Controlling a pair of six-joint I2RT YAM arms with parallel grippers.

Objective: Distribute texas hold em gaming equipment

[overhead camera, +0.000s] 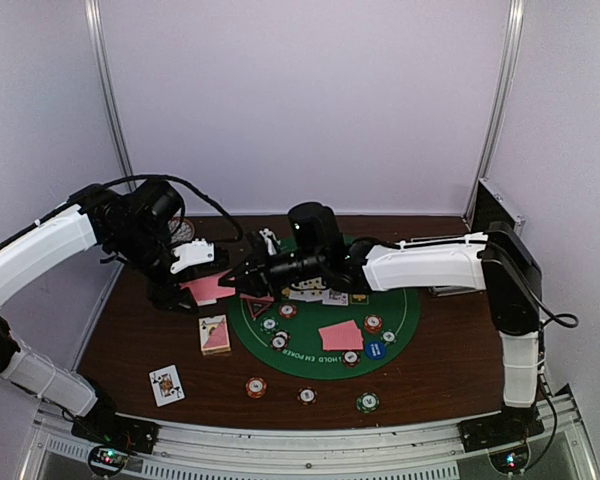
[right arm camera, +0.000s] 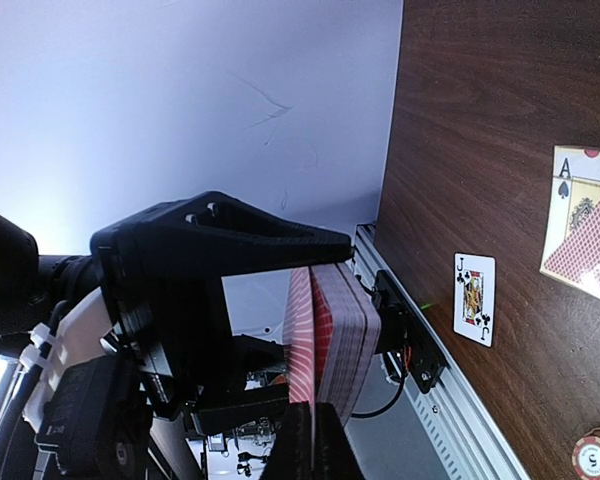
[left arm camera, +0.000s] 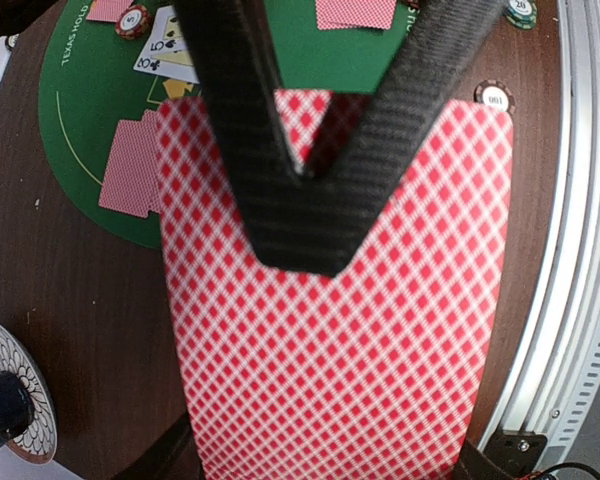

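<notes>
At the left, the left arm's jaws (overhead camera: pixel 202 276) are clamped on a deck of red-backed playing cards (left arm camera: pixel 340 380). They hold it above the brown table (overhead camera: pixel 130 340), by the left rim of the green poker mat (overhead camera: pixel 400 315). One carbon-fibre finger (left arm camera: pixel 305 225) lies across the top card's back. A dark blue cup (left arm camera: pixel 0 412) on a patterned plate (left arm camera: pixel 32 375) stands on the table off the mat.

Nearer the front edge, a jack of clubs (overhead camera: pixel 166 384) lies face up. Just right of it and a little farther back, a card box (overhead camera: pixel 215 333) shows a printed ace of spades and a red card-back pattern. Three striped chips (overhead camera: pixel 307 395) sit in a row on the bare wood in front of the mat.

The right arm's jaws (overhead camera: pixel 248 282) reach leftward to the deck's edge. They are closed and pinch a card.

On the mat lie a red triangle (overhead camera: pixel 257 308), other chips (overhead camera: pixel 373 323), face-up cards (overhead camera: pixel 315 293) at the far side, red-backed cards (overhead camera: pixel 340 335) and a blue disc (overhead camera: pixel 375 350).
</notes>
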